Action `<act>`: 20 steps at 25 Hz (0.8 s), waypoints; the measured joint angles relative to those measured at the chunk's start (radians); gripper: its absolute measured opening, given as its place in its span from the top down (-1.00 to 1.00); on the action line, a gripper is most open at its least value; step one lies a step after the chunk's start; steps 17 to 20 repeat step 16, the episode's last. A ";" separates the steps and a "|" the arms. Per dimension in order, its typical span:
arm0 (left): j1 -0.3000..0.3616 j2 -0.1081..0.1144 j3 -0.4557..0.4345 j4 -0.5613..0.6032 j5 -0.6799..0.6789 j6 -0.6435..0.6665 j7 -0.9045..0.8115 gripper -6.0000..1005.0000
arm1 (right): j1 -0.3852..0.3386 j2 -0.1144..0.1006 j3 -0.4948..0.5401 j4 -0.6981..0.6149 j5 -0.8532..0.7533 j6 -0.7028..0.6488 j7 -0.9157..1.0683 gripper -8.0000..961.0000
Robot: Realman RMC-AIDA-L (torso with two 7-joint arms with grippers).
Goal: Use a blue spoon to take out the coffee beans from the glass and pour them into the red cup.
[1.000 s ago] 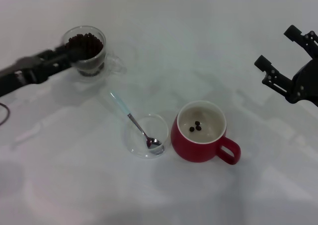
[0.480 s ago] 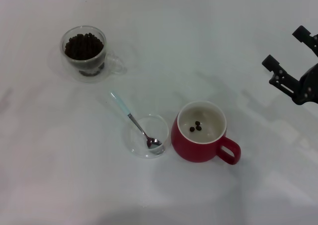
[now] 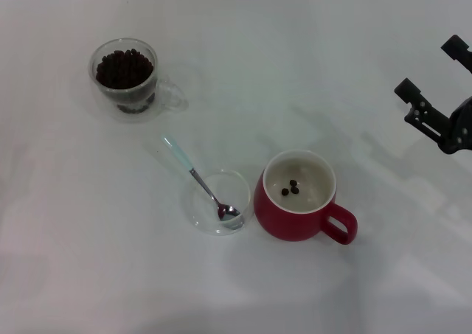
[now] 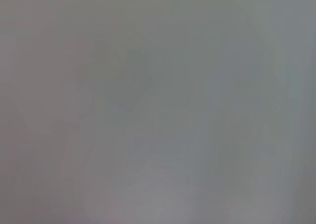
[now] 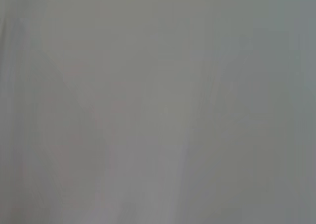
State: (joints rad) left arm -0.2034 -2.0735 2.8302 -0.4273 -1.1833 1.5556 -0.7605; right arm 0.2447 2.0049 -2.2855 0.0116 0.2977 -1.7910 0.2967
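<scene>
Your blue spoon (image 3: 193, 174) lies with its bowl in a clear dish (image 3: 217, 202) just beside the red cup (image 3: 298, 196), handle overhanging. Grip it off-centre and the dish tips. The right end effector (image 3: 435, 91) hangs well apart, fingers spread, empty.
</scene>
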 joint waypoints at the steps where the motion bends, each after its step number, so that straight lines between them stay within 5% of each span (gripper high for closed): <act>1: -0.001 0.000 0.000 0.009 0.000 -0.008 0.010 -0.42 | 0.000 0.000 0.000 0.000 0.000 -0.004 0.000 -0.82; 20: -0.010 -0.001 0.003 0.058 0.000 -0.031 0.094 -0.42 | -0.013 0.000 0.001 0.001 0.023 -0.070 -0.007 -0.82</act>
